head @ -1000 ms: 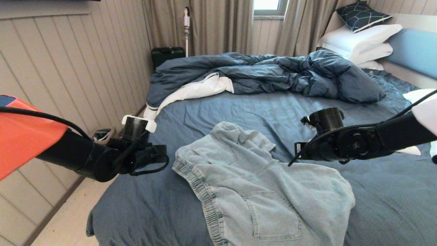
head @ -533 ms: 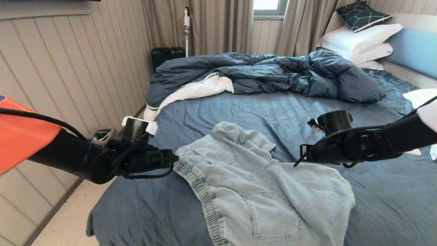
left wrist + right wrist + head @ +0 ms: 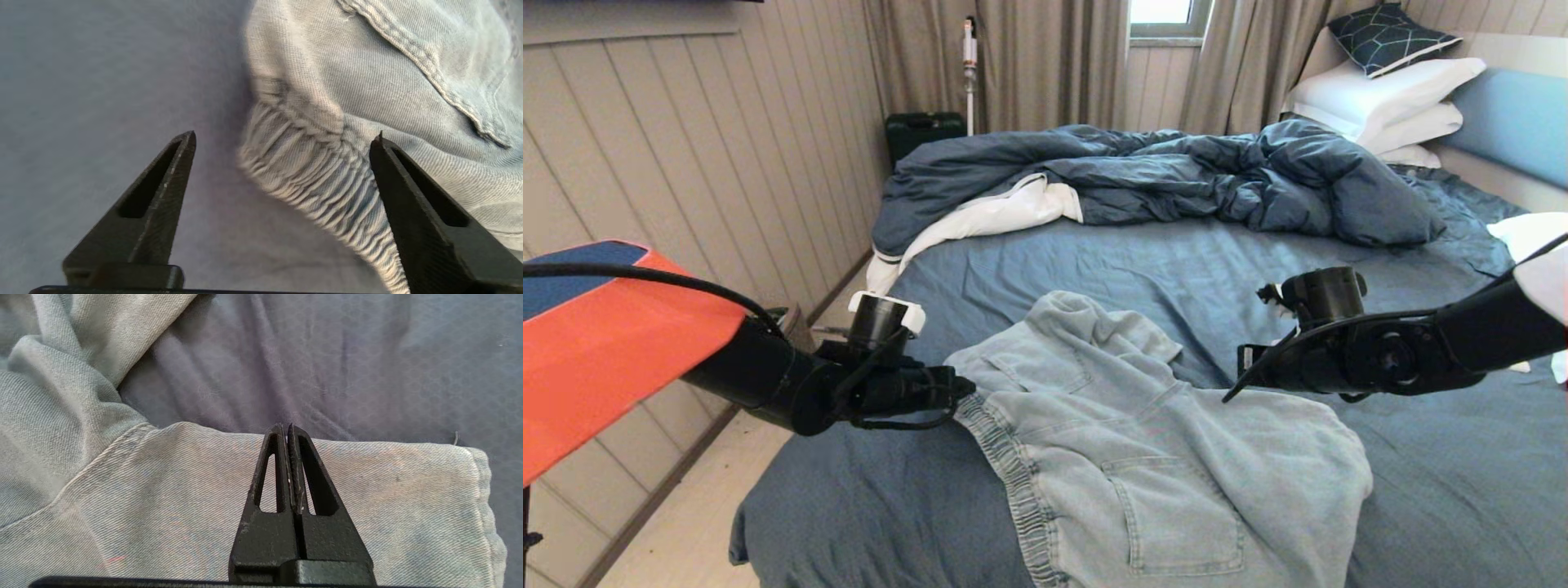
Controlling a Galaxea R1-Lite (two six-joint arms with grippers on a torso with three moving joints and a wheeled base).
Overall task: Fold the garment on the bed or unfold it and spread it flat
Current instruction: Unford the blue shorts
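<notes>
Slate-blue bed (image 3: pixel 1160 269): left gripper (image 3: pixel 284 141) spread wide at garment (image 3: pixel 1143 457) waistband; right gripper (image 3: pixel 286 428) closed, empty.

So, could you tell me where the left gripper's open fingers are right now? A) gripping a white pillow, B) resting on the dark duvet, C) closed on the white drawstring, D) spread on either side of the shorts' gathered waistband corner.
D: in the left wrist view the left gripper stands wide open, with the gathered waistband corner of the shorts lying between its fingers.

Soft daylight from the window (image 3: pixel 1161 16); waistband (image 3: pixel 310 179) motion-blurred up close.
</notes>
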